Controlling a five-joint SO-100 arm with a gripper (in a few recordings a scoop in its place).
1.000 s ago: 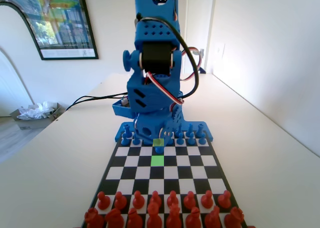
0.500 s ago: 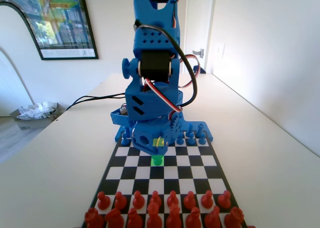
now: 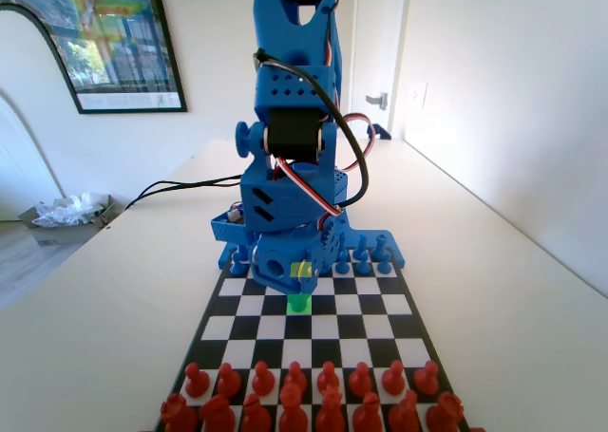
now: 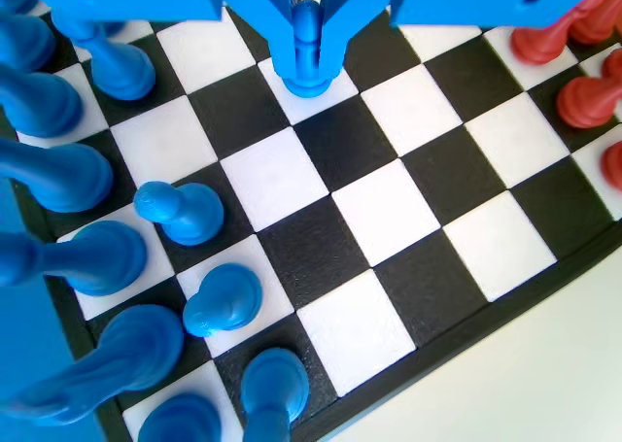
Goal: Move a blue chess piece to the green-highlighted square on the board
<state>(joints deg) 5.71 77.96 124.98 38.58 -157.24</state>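
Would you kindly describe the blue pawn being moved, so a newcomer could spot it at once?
In the wrist view, start at the gripper hanging from the top edge. Between its jaws stands the blue pawn, its base on a white square. Unlike the other blue pawns at left, it is clamped and stands apart.

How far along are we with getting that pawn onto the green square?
Nearly there. In the wrist view the gripper is closed on the blue pawn, whose base sits on or just above a white square. In the fixed view the pawn stands at the green square on the board. Left: confirm contact, open the jaws, lift clear.
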